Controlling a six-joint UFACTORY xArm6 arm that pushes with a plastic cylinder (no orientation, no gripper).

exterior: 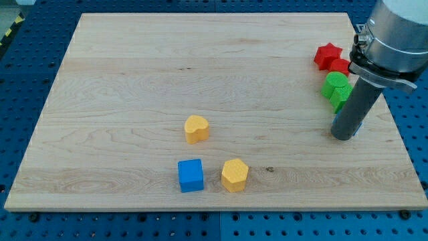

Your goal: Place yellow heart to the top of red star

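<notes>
The yellow heart [196,128] lies near the middle of the wooden board, slightly toward the view's bottom. The red star [328,55] sits at the view's upper right, far from the heart. My tip [346,136] rests on the board at the right, below the green blocks and well to the right of the yellow heart. The rod rises from it toward the view's upper right and hides part of the blocks behind it.
A second red block [340,66] touches the red star's lower right. Two green blocks [337,83] [341,98] sit just below it, next to the rod. A blue cube [190,175] and a yellow hexagon [235,175] lie below the heart. The board's right edge [386,120] is near my tip.
</notes>
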